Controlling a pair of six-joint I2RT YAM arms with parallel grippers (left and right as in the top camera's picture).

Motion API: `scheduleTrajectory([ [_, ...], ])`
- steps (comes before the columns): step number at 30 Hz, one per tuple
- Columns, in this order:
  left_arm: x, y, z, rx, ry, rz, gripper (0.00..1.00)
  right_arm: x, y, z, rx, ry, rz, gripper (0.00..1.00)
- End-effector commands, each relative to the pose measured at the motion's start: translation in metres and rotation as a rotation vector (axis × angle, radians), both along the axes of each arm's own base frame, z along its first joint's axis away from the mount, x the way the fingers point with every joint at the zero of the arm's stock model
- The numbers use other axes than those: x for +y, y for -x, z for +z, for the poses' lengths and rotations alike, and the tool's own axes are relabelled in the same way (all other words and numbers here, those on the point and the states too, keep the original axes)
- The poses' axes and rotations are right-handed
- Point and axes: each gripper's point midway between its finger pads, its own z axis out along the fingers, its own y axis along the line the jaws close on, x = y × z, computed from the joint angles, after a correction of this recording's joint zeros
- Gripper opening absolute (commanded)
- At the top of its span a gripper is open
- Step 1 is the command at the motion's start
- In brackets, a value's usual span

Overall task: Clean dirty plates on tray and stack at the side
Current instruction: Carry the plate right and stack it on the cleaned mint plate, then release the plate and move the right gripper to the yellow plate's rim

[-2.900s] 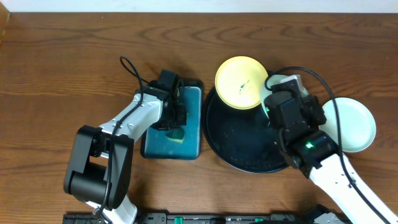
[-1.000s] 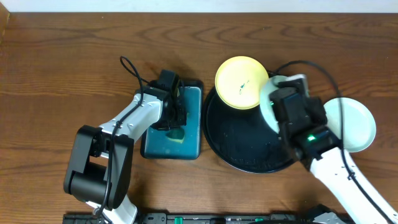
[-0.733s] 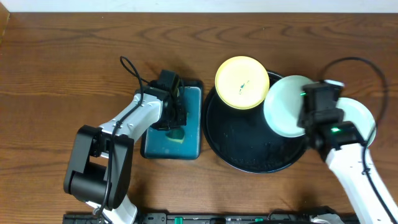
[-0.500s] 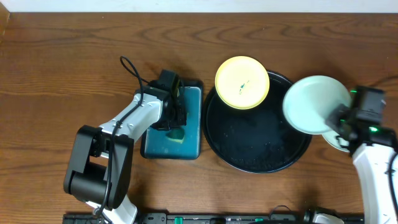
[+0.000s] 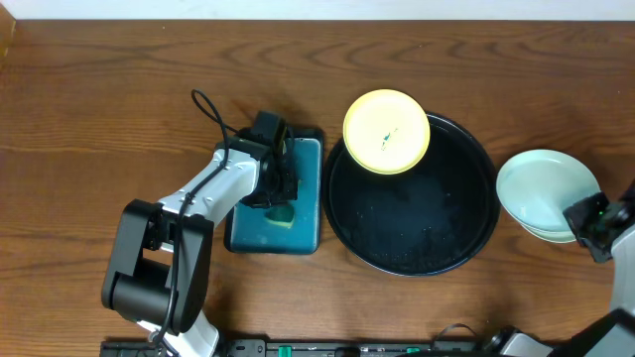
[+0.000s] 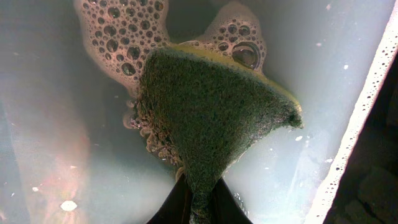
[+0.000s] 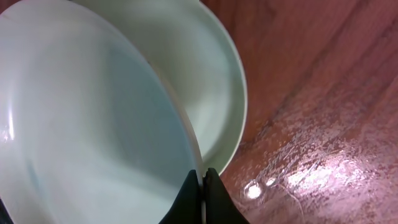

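Plate [image 5: 386, 131] on tray [image 5: 412, 223], two plates [image 5: 546, 190] seemingly stacked right, smaller tray [image 5: 303, 233] left

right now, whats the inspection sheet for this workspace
surface: wooden table, bare wood
job's things: tray holds only the yellow plate, smeared, over its far-left rim; top mint plate over lower mint plate, right of the tray, off it
clutter: teal tray of foamy water, left of the tray
grippers: left gripper shut on sponge in the teal tray; right gripper shut on top mint plate's rim
cables: black cable loops beyond the left arm
surroundings: pale strip past the far edge
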Motion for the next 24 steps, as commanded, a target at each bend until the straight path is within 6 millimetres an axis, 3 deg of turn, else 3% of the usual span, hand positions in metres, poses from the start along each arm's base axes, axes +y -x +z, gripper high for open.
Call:
scheduleTrajectory([
  [1,0.012,0.017,-0.027,0.088,-0.061,0.01,0.08,-0.008,-0.002,-0.005,-0.016,-0.037,-0.04,0.01],
  [10,0.012,0.017,-0.027,0.088,-0.06,0.01,0.08,-0.017,0.002,-0.027,0.029,-0.072,-0.072,0.01],
  [18,0.012,0.017,-0.027,0.088,-0.061,0.01,0.08,-0.022,0.005,-0.034,0.043,-0.074,-0.084,0.02],
  [24,0.012,0.017,-0.027,0.088,-0.061,0.01,0.08,-0.024,0.003,-0.033,0.036,-0.066,-0.08,0.23],
])
